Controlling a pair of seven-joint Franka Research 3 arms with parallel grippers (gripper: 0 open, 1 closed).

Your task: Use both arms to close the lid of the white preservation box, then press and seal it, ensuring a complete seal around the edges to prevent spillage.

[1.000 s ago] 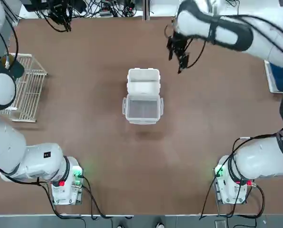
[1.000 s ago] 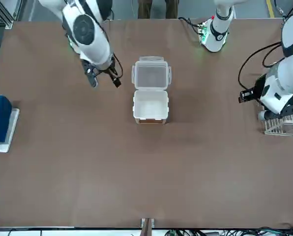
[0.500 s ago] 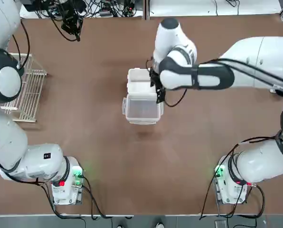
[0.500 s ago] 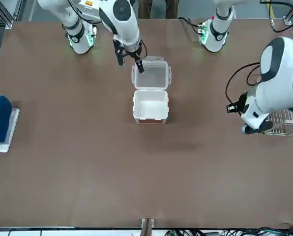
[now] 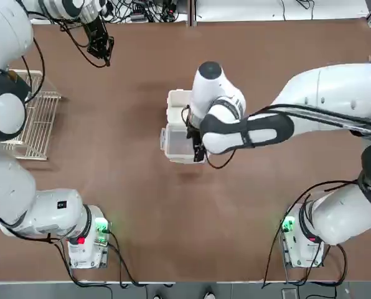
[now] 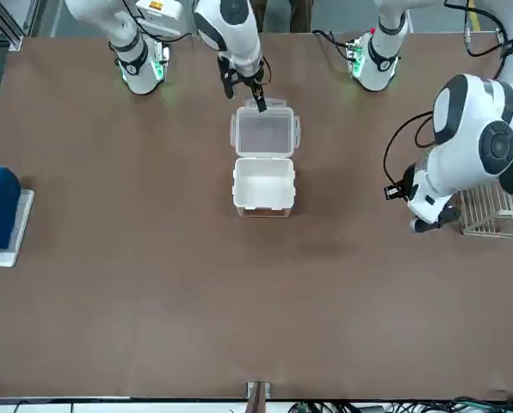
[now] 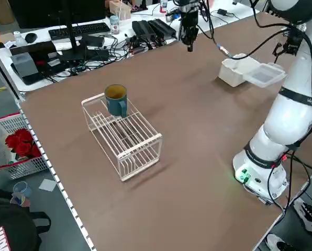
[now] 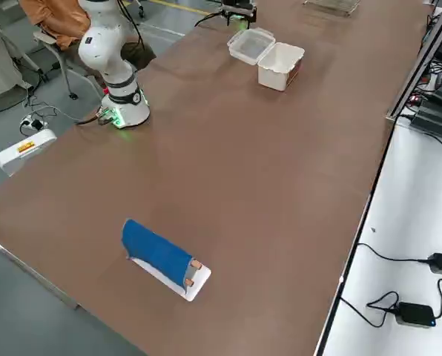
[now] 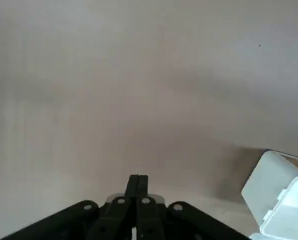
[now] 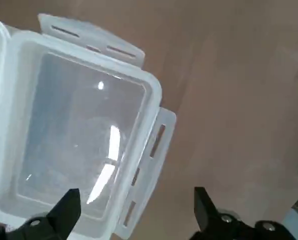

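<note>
The white preservation box (image 6: 263, 185) stands open mid-table, and the lid (image 6: 265, 133) lies flat beside it on the side nearer the arms' bases. In the right wrist view the lid (image 10: 84, 145) fills the left half of the picture, one of its latch flaps (image 10: 151, 150) lying below the gap. My right gripper (image 6: 248, 90) hovers open over the lid's outer edge, holding nothing. My left gripper (image 5: 103, 53) hangs shut and empty over the table's far left, well away from the box (image 5: 178, 103). Its wrist view catches only a corner of the box (image 9: 276, 195).
A white wire rack (image 5: 33, 115) with a blue mug (image 7: 115, 99) on it stands at the left edge. A blue object on a white base (image 6: 3, 215) lies at the robot's right. Cables and power strips (image 5: 136, 9) line the far edge.
The right arm has swung in from the far right and now hangs over the lid's near edge. The left gripper has moved from the far edge a little toward the box.
</note>
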